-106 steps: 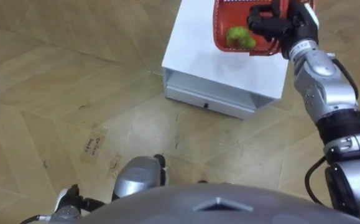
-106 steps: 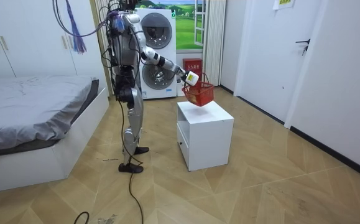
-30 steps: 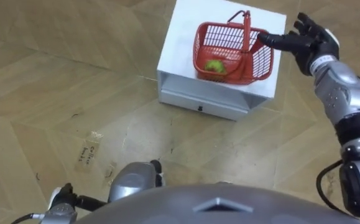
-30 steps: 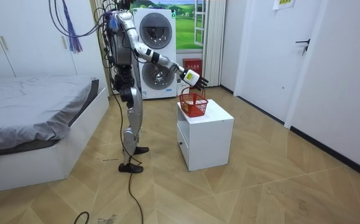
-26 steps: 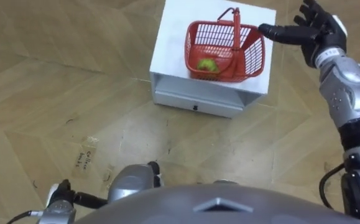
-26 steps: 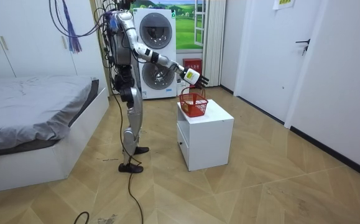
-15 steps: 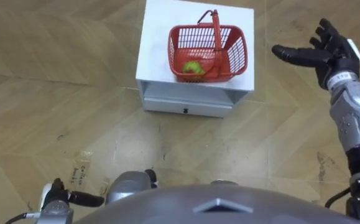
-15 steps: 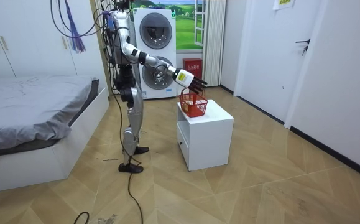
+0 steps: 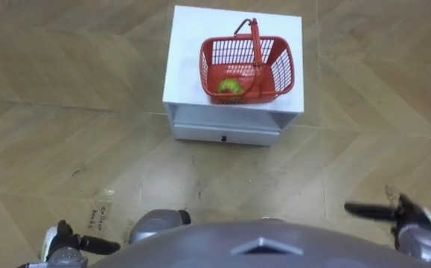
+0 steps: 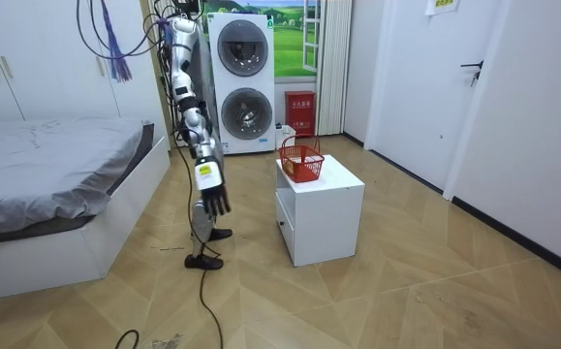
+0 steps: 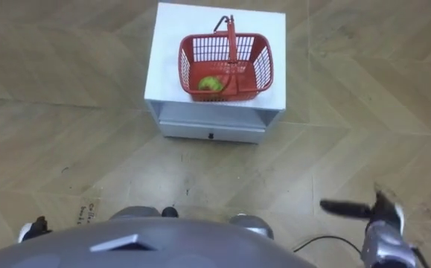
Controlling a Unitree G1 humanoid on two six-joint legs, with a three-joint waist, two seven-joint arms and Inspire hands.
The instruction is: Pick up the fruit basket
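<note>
The red fruit basket (image 9: 246, 68) stands on the white cabinet (image 9: 184, 56), its handle upright and a green fruit (image 9: 230, 86) inside. Nothing touches it. My right hand (image 9: 401, 219) hangs low at my right side, far from the basket, fingers straight and empty. The room view shows that hand (image 10: 214, 199) down beside my thigh, while the basket (image 10: 301, 161) sits on the cabinet (image 10: 330, 208) about a step away. My left hand (image 9: 62, 244) shows at the lower left, down by my side.
The cabinet has a drawer front facing me (image 9: 222, 135). A paper label (image 9: 99, 217) lies on the wooden floor. A bed (image 10: 57, 184) is behind me; two stacked washing machines (image 10: 246, 82) and a red box (image 10: 300, 103) stand by the far wall.
My right hand let go of the basket on the cabinet, drew back from it and dropped to my side. The basket stays where it was set.
</note>
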